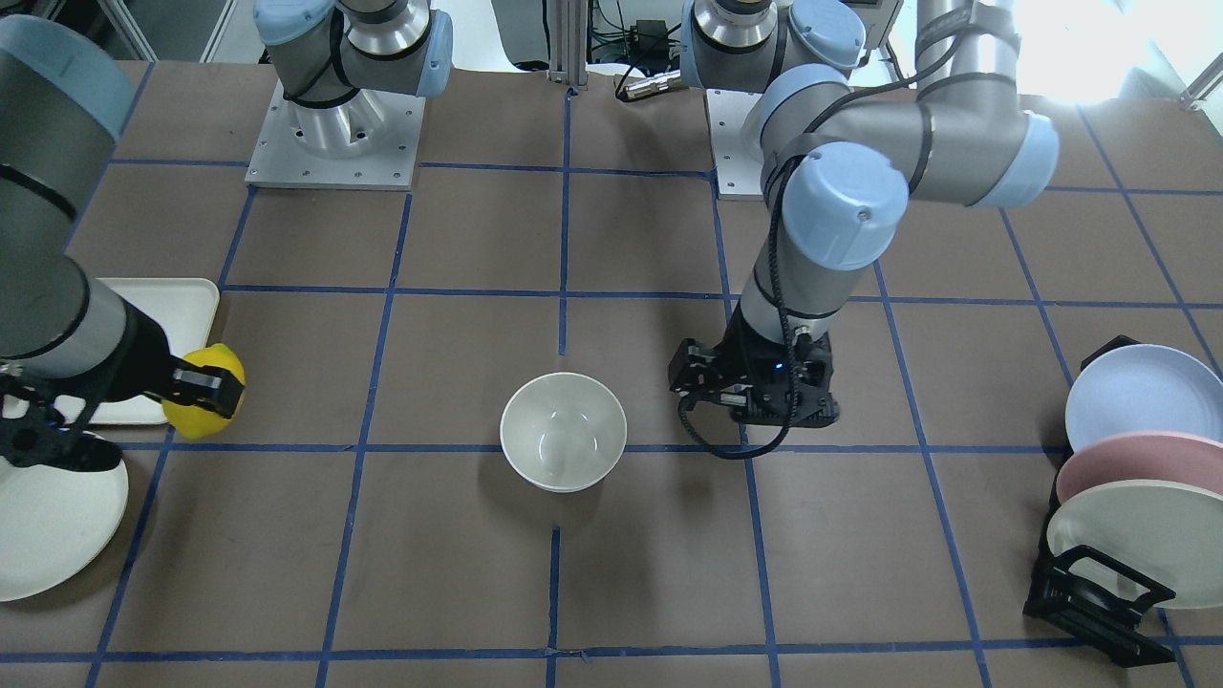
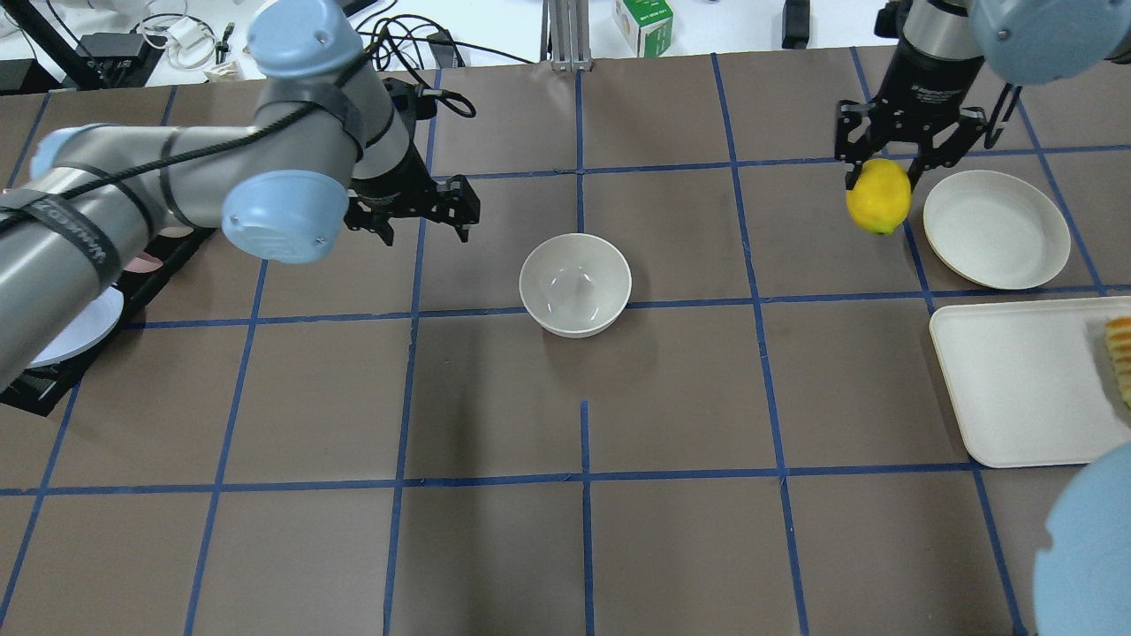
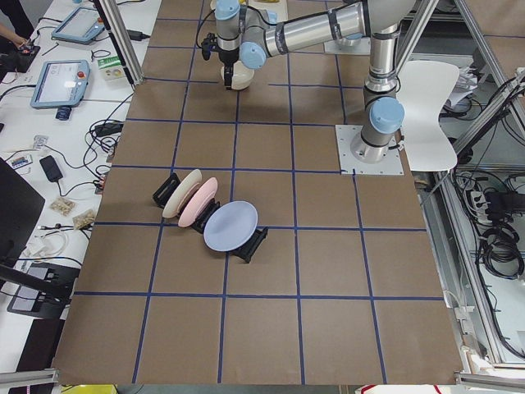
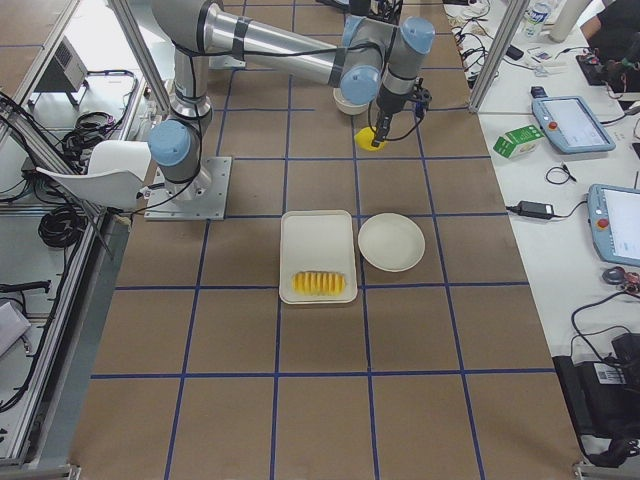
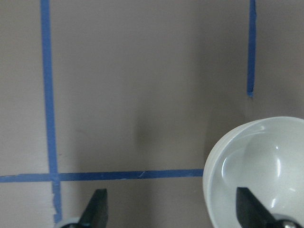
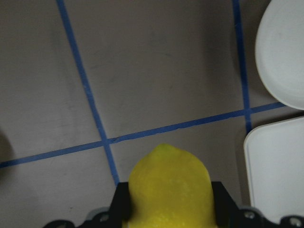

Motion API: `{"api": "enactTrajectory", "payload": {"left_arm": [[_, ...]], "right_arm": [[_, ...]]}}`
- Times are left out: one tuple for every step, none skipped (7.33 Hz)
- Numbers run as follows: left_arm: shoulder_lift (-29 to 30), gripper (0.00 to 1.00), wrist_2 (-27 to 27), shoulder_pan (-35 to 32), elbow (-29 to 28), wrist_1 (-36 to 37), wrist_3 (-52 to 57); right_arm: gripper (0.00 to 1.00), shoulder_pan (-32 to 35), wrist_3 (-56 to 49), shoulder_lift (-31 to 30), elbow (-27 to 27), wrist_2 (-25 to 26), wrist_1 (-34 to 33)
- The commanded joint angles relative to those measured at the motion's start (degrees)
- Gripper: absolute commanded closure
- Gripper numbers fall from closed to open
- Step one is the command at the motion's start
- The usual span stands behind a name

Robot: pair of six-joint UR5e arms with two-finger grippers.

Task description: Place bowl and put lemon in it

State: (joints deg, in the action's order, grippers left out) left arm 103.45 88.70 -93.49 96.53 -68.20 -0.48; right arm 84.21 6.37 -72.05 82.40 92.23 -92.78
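Note:
The white bowl [image 2: 575,284] stands upright and empty at the table's middle; it also shows in the front view [image 1: 564,432] and at the lower right of the left wrist view [image 5: 261,166]. My left gripper [image 2: 424,228] is open and empty, hovering just left of the bowl, apart from it. My right gripper [image 2: 879,177] is shut on the yellow lemon [image 2: 878,199] and holds it above the table, far right of the bowl, beside a flat plate. The lemon fills the bottom of the right wrist view [image 6: 166,185] and shows in the front view [image 1: 203,397].
A flat off-white plate [image 2: 996,228] lies just right of the lemon. A white tray [image 2: 1016,389] with a ridged yellow-orange bread roll lies nearer the robot's right. A black rack with three plates [image 1: 1137,478] stands at the left end.

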Motion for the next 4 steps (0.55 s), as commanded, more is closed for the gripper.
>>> {"api": "enactTrajectory", "payload": {"left_arm": [[-6.0,0.00,2.5,4.0,-1.1,-6.9,5.6],[-7.5,0.00,2.4,5.2,-1.0,-6.9,6.3],[-8.7,0.00,2.4,6.7,0.0,-7.0,9.7],[-9.7,0.00,2.1,7.5,1.0,-6.9,10.0]], "right_arm": [[1.00,9.2,13.1,-0.2,-0.1,-5.3,-2.1],[1.00,10.9,16.9,0.2,0.0,-9.1,-5.5],[1.00,12.6,17.2,1.1,0.0,-9.2,-5.7],[1.00,15.9,19.2,2.3,0.0,-9.3,-7.6]]}}
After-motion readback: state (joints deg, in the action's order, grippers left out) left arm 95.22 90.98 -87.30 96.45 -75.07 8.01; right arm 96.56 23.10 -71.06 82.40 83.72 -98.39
